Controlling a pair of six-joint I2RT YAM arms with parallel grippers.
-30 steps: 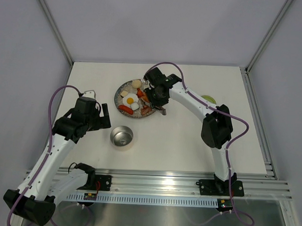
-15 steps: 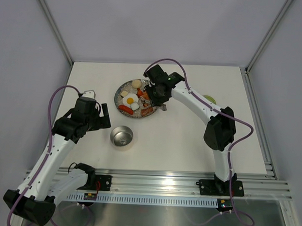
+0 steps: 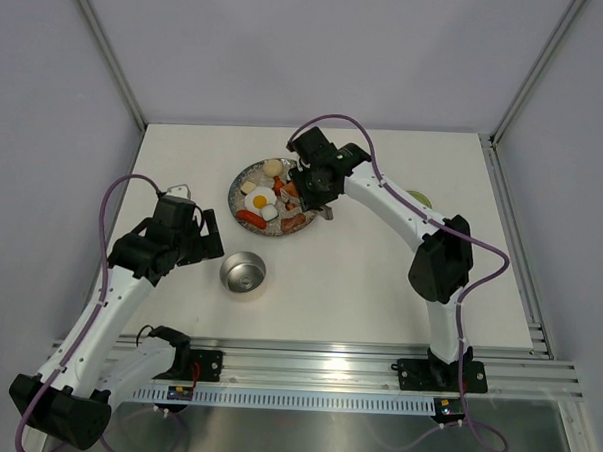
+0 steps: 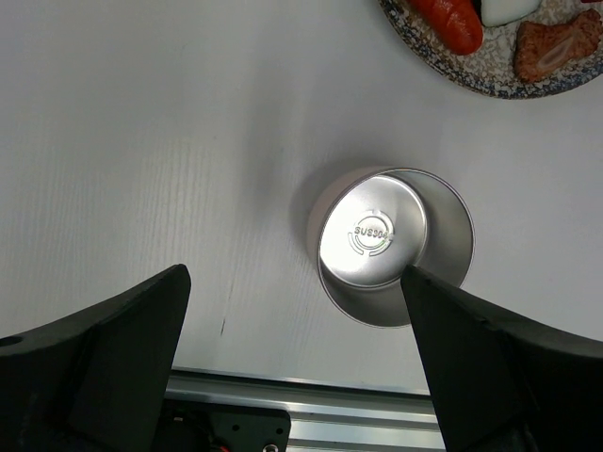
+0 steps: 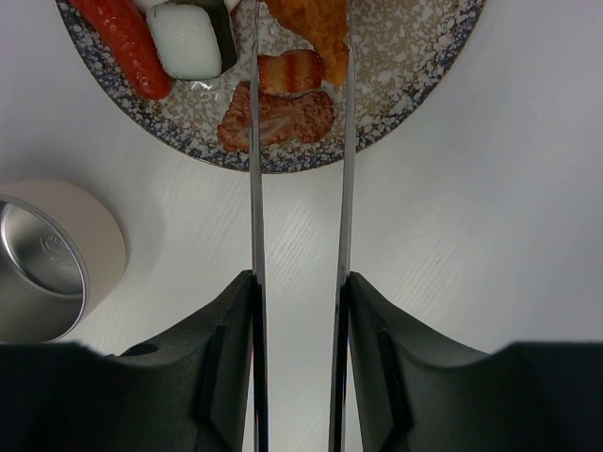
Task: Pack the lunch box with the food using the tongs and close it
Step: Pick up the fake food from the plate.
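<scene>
Top view: the lunch box [image 3: 244,275] sits open on the white surface [image 3: 359,289], lower left of centre. It is just below the speckled plate [image 3: 234,191] and not touching it. The left wrist view shows its bare, stamped steel floor. Its green lid [image 3: 417,198] peeks out from behind the right arm, right of centre, well apart from the box.

Food on the plate: fried egg [image 3: 262,198] in the middle, cream ball [image 3: 274,167] at the upper rim, red sausage [image 3: 249,219] at the lower left.

Left end effector [image 4: 294,279]: jaws spread wide, holding nothing. It hovers over the surface, with the lunch box beneath it toward the right-hand finger in the wrist frame.

Right end effector [image 5: 300,287]: clamped on the tongs [image 5: 255,217], its fingers pressing both slim arms from outside. The arms run parallel up the wrist frame and over the plate's near rim. A striped red-brown piece [image 5: 292,72] lies between them. Just below it is a brown lump [image 5: 283,121], crossed by the left-hand arm. The tong tips pass the top edge of the frame, so we cannot tell whether they touch any food.
</scene>
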